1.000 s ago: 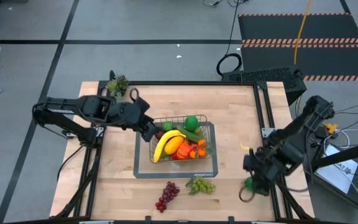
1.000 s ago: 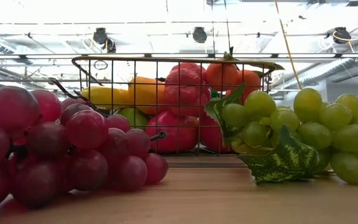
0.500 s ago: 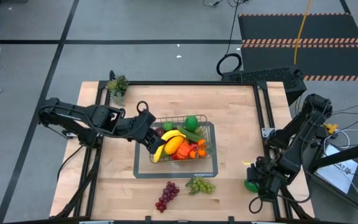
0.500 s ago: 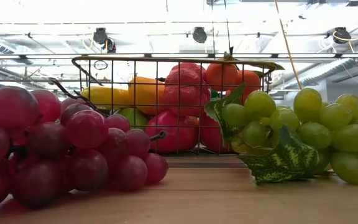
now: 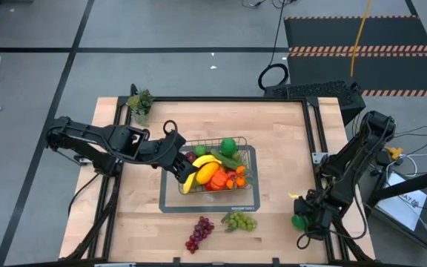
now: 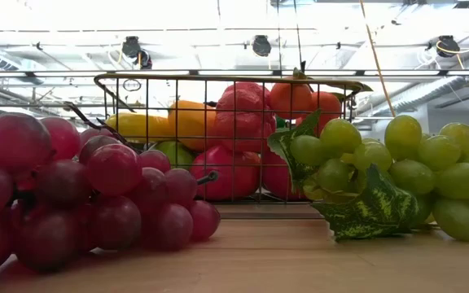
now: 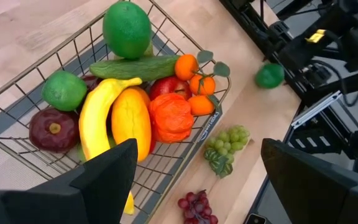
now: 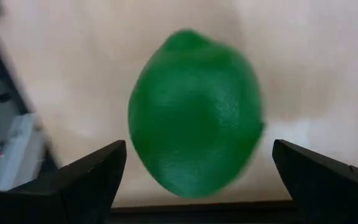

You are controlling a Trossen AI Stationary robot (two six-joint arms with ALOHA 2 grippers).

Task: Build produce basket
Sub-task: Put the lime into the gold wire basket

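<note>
Table: pale wooden table top (image 5: 280, 148) carrying everything, bare along its right side.
Basket: low silvery wire-mesh basket (image 5: 249, 152) on a dark grey flat base, centre of the table, already heaped with plastic produce — yellow banana (image 7: 98, 118), orange mango-shaped fruit (image 7: 131, 121), red apples, cucumber, green balls.
Loose bunches: dark red plastic grapes (image 5: 199, 233) and pale green plastic grapes (image 5: 239, 221) lie on the near edge, just beside the basket's near wall.
Left gripper: left gripper (image 5: 178, 162) hovers at the basket's left wall, fingers spread wide, holding nothing.
Right gripper: right gripper (image 5: 302, 222) is low at the table's near right edge, fingers spread wide either side of the lime, not closed on it.
Lime: small smooth green plastic lime (image 8: 194, 115) — well apart from the basket.
Handling: probably light, hollow and stiff; the rounded glossy skin looks slippery, so it may roll or squirt out. Best gripped across its widest middle.
</note>
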